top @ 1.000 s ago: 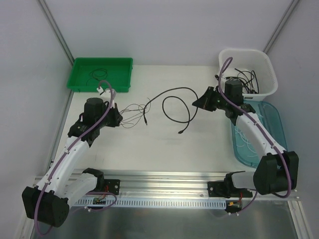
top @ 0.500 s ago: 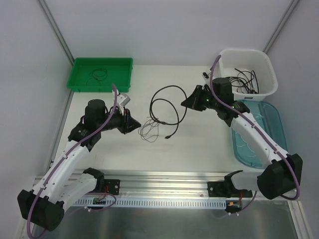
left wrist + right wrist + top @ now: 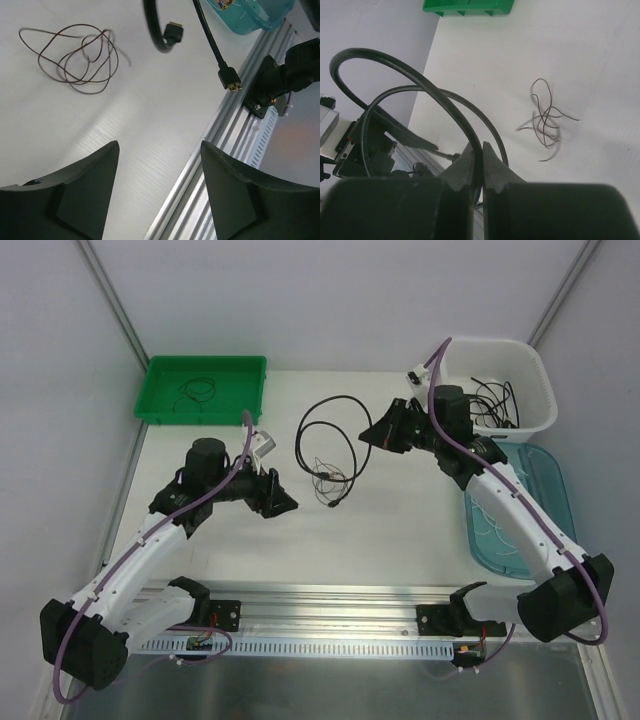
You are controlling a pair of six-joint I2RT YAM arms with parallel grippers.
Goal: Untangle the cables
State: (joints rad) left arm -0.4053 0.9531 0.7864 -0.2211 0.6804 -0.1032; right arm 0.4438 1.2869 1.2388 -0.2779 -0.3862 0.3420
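On our left, the left claw stands open and empty above the table. Just right of it lies the thin wire tangle. Further right, the right claw pinches the looped black cable, lifted beside that tangle.

There are two arms, the left arm and the right arm, with one gripper each: the left gripper and the right gripper. Three containers sit on the worktop: one green tray, one white basket and one teal tray. Two cables are outside them, one thick black cable and one thin dark wire; the green tray has one thin cable, and the basket's bundle of black cables is too tangled to count.
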